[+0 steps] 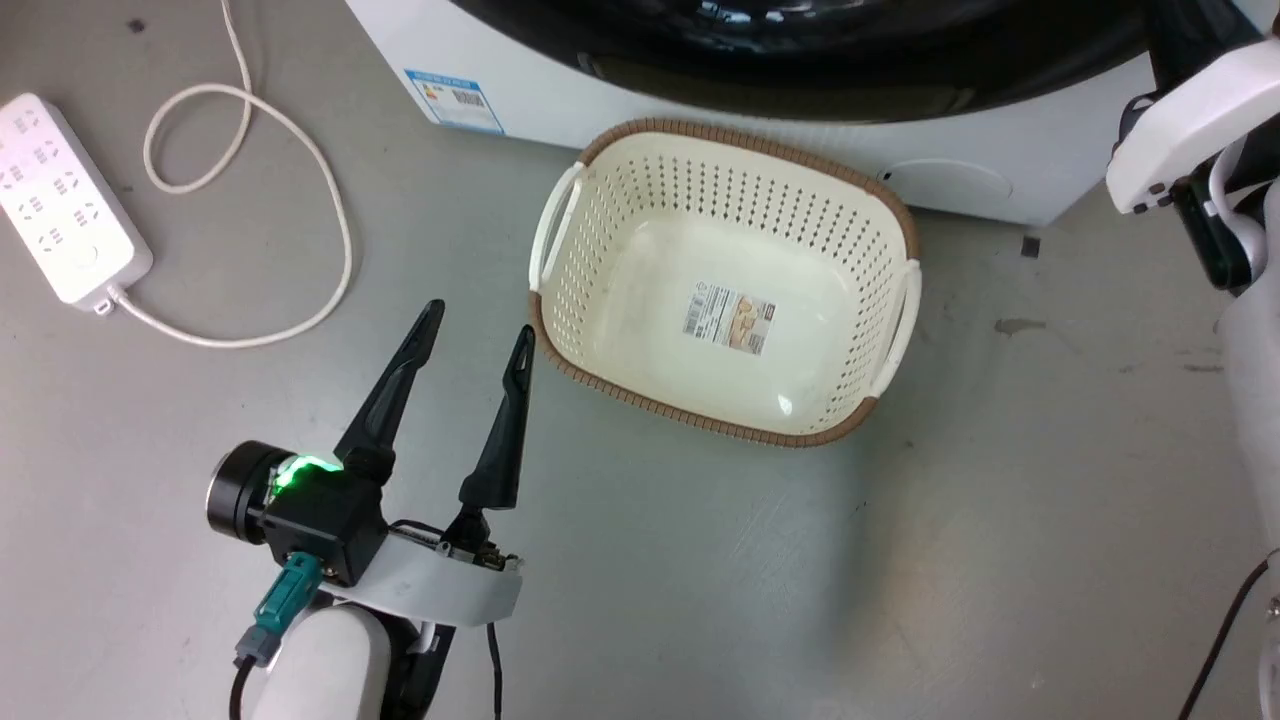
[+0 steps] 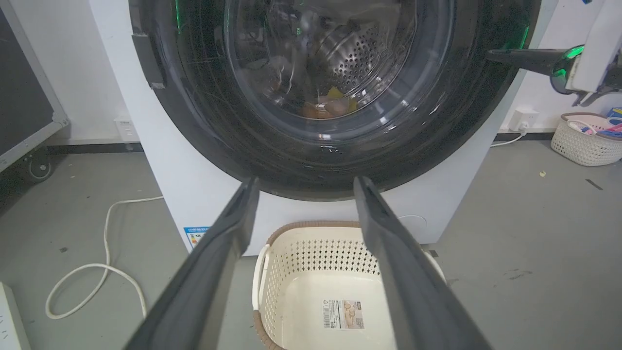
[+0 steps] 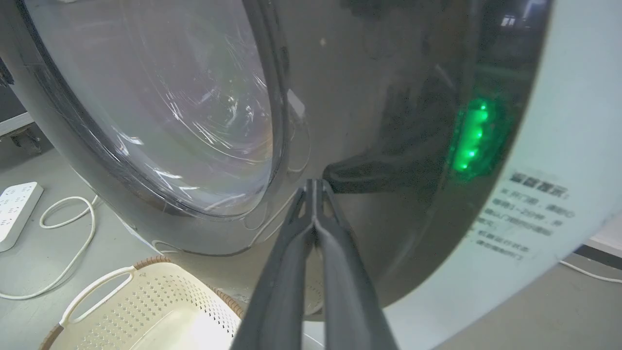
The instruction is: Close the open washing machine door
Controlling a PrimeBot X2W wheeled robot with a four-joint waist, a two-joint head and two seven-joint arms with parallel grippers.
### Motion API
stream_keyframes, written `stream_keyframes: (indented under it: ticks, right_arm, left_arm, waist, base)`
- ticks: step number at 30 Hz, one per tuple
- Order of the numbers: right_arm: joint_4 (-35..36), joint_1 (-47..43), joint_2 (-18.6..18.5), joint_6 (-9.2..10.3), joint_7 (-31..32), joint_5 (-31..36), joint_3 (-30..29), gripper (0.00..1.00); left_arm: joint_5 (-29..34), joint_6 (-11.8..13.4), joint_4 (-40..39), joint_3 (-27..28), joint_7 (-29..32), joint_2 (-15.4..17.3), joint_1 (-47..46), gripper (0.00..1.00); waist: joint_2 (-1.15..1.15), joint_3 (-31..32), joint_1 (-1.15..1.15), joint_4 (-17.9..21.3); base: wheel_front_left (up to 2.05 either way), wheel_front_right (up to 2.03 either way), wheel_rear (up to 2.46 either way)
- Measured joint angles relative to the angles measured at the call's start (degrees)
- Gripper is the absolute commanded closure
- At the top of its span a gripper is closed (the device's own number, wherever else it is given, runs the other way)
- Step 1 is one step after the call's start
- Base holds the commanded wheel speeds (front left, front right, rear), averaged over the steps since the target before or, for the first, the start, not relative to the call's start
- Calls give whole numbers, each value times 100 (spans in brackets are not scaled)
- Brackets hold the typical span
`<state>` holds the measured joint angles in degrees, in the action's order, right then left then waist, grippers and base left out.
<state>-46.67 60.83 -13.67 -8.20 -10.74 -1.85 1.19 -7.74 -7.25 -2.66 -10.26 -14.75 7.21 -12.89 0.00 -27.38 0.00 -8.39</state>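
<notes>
The washing machine door (image 2: 204, 121) lay flat against the front of the white washing machine (image 2: 194, 184). Its glossy black face stood upright and pointed straight out toward the robot; being round, it had no long axis to speak of. At its middle sat the clear glass window (image 2: 320, 68), smooth and streaked with reflections, and perforated steel showed behind it. In the head view the door filled the 12 o'clock edge, with a blue label (image 1: 455, 100) on the washer's front at 11 o'clock. The right gripper (image 3: 315, 183) had its two long dark fingers pressed together with nothing between them. Their joined tip met the door's black ring at about 3 o'clock on its rim, seen from the left wrist. Whether the tip truly touched the gloss was hard to tell through the mirror-like reflection. The left gripper (image 1: 480, 320) hung at 7 o'clock in the head view, its fingers spread wide and empty, well apart from the door. A cream perforated plastic basket (image 1: 740, 140) with a brown woven-look rim stood on the grey floor just before the washer. A white power strip (image 1: 60, 200) lay at 10 o'clock, its pale cable (image 1: 330, 200) looping beside it.
</notes>
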Motion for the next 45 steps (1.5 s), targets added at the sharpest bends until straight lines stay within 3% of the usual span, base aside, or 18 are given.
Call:
stream_keyframes:
  ticks: [5, 6, 12, 24, 31, 36, 45]
  right_arm:
    - [-158, -63, 48, 22, -234, -26, -41, 100]
    - [-159, -120, 63, 35, -279, -36, -31, 0]
    - [143, -1101, 162, 66, -397, -310, -14, 0]
    - [2585, -3702, 363, 67, -401, -500, -204, 0]
    - [3815, -5263, 910, 67, -400, -272, -417, 0]
    - [4205, -5856, 1046, 67, -401, -131, -675, 0]
    - [4267, -6225, 1057, 67, -401, -389, -497, 0]
  left_arm:
    - [-47, 0, 92, 56, 0, -44, 15, 0]
    - [-55, 0, 116, 69, 0, -49, 27, 0]
    - [-113, 0, 281, 145, 0, -52, 231, 0]
    - [-204, 0, 700, 509, 0, -58, 805, 0]
    - [-252, 0, 817, 703, 0, -60, 1039, 0]
    - [-246, 3, 864, 846, 0, -81, 1109, 0]
    - [-254, 2, 1189, 877, 0, -94, 1110, 0]
  waist:
    - [0, 264, 0, 48]
    - [0, 341, 0, 65]
    - [0, 908, -1, 193]
    - [0, 2054, -2, 624]
    - [0, 2496, -1, 880]
    - [0, 2611, -1, 956]
    - [0, 2676, 0, 995]
  base:
    - [0, 0, 0]
    - [0, 0, 0]
    - [0, 0, 0]
    - [0, 0, 0]
    - [0, 0, 0]
    - [0, 0, 0]
    - [0, 0, 0]
